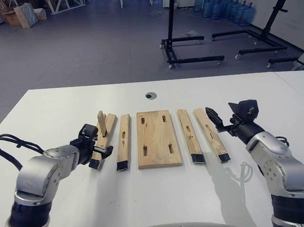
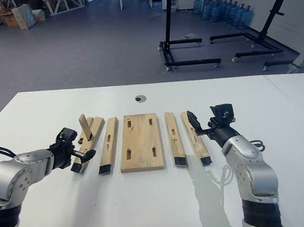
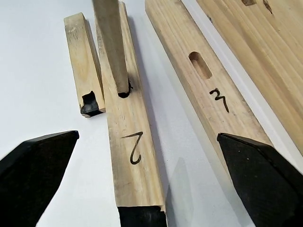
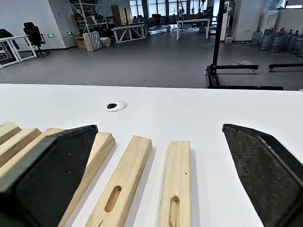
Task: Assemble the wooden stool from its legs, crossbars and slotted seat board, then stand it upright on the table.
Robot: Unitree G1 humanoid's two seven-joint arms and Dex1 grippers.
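Left of the seat board [image 1: 158,139], the left arm [image 1: 41,177] is built of rounded silver-grey shells joined by black bands. A thick black cable [image 1: 7,143] loops from its outer side. The left pincer [image 1: 99,147] is black, with a blocky housing and matt, wedge-shaped fingers [image 3: 35,175] that taper to blunt points. Right of the board, the right arm [image 1: 280,169] has the same grey shells and black collar, and a thin black cable [image 1: 246,170] curls beside it. The right pincer [image 1: 223,117] is black too, its fingers [image 4: 47,179] grainy-surfaced.

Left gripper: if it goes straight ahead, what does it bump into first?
Probably the pale wooden leg with the black foot, lying right ahead; the wooden crossbar standing in it comes next.
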